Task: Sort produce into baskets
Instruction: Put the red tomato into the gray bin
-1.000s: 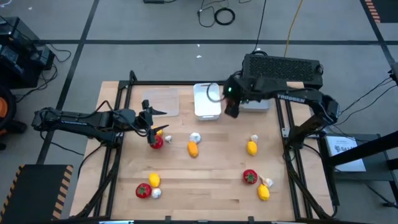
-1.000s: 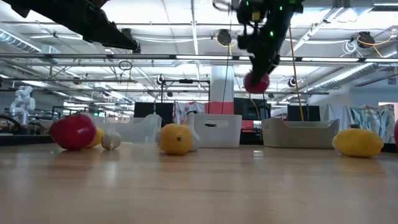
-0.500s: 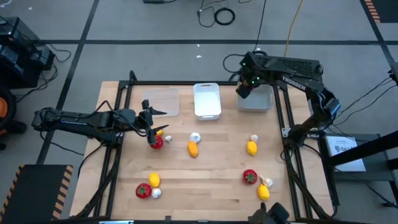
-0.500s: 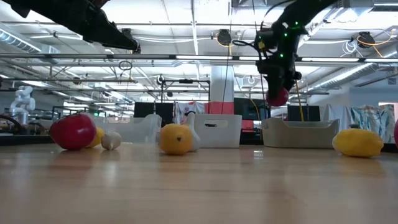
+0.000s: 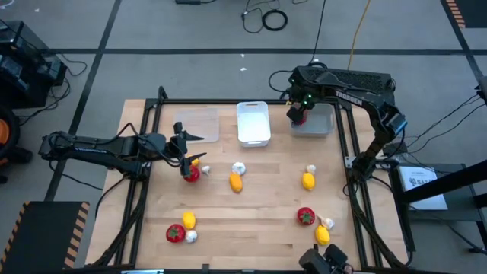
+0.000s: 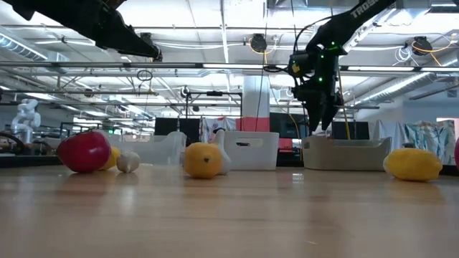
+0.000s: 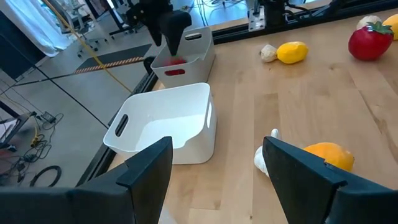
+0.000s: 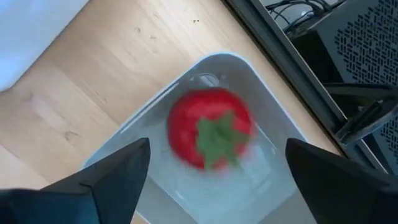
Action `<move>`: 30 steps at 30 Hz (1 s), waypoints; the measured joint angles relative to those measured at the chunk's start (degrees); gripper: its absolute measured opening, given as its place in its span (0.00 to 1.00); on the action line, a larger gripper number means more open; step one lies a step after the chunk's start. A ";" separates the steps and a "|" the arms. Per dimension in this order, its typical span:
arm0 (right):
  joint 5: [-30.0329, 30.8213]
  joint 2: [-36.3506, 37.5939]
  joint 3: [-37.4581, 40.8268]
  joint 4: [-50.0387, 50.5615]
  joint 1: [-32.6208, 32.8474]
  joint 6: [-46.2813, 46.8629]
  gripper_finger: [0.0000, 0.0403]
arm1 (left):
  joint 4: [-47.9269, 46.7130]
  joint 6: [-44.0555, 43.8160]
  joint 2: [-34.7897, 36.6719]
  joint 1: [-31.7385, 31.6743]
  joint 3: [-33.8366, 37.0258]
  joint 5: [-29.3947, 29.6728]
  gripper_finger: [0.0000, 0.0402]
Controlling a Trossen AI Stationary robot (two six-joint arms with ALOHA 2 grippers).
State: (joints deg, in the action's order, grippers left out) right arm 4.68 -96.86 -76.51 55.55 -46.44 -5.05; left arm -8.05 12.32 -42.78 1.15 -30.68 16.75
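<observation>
Over the far right tray: right gripper (image 5: pixel 298 116) with fingers spread, a tomato (image 8: pixel 210 126) loose in the pale grey tray (image 8: pixel 261 186) beneath it.

At the near edge lie a tomato, lemon and garlic cluster (image 5: pixel 181 230) and another (image 5: pixel 314 223); mid-table sit an orange mango-like fruit, a garlic bulb (image 5: pixel 239 167) and a lemon (image 5: pixel 307 180) with another garlic. The left gripper (image 5: pixel 185 156) hangs with jaws apart above a tomato (image 5: pixel 191 173), holding nothing. At the far edge stand 3 trays: clear (image 5: pixel 196 124), white (image 5: pixel 253 123), grey. The tomato looks blurred in the right wrist view, so it may be rolling; a bounce off the wall, or a finger catching the rim on retreat, could tip it out.
</observation>
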 joint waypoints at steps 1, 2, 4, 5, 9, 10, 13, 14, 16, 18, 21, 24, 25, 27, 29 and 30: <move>-0.08 0.03 0.00 -0.08 0.00 -0.21 0.92 | -0.01 0.00 0.00 0.00 0.00 0.00 0.64; -0.08 0.04 0.00 -0.05 0.00 -0.30 0.93 | -0.01 0.01 0.00 0.01 0.00 0.00 0.64; -0.08 0.04 0.00 0.17 0.00 -0.42 0.93 | 0.00 0.02 0.00 0.00 0.00 0.00 0.64; -0.08 0.04 0.00 0.29 0.00 -0.42 0.93 | 0.00 0.02 0.00 0.00 0.00 0.00 0.64; -0.10 0.07 0.00 1.53 0.39 -0.33 0.93 | 0.02 0.02 0.00 0.00 0.00 0.00 0.64; -0.20 0.07 0.00 1.88 0.66 -0.23 0.93 | 0.02 0.04 -0.01 0.00 0.00 0.00 0.64; -0.36 0.07 0.00 3.56 2.20 0.65 0.93 | 0.06 0.05 0.00 0.00 0.00 0.00 0.64; -0.50 0.07 0.00 4.21 2.94 1.13 0.93 | 0.07 0.07 0.00 0.00 0.00 0.00 0.64; -0.56 0.07 0.00 6.03 4.85 2.08 0.93 | 0.22 0.07 0.00 0.00 0.00 0.00 0.64; -0.78 0.07 0.00 8.47 7.21 3.70 0.93 | 0.50 0.10 0.00 0.00 0.00 0.02 0.64; -4.08 0.07 0.00 12.64 11.42 6.85 0.93 | 1.41 0.33 0.00 0.00 0.00 0.02 0.64; -6.76 0.07 0.00 15.45 16.61 10.11 0.93 | 2.67 0.50 -0.01 0.00 0.00 0.03 0.64; -7.15 0.07 0.00 15.95 18.47 11.09 0.93 | 3.10 0.55 0.00 0.00 0.00 0.03 0.64; -8.56 0.07 0.00 17.35 22.14 13.56 0.93 | 3.63 0.53 0.00 0.00 0.00 0.03 0.64; -9.58 0.09 0.00 18.93 26.08 16.69 0.93 | 3.57 0.48 -0.01 0.00 0.00 0.03 0.64; -9.52 0.09 0.00 19.77 28.24 18.26 0.93 | 3.50 0.43 -0.02 0.00 0.00 0.04 0.64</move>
State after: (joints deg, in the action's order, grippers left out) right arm -4.84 -96.77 -76.51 75.32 -18.20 13.21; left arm -4.56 12.75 -42.81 1.15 -30.68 16.80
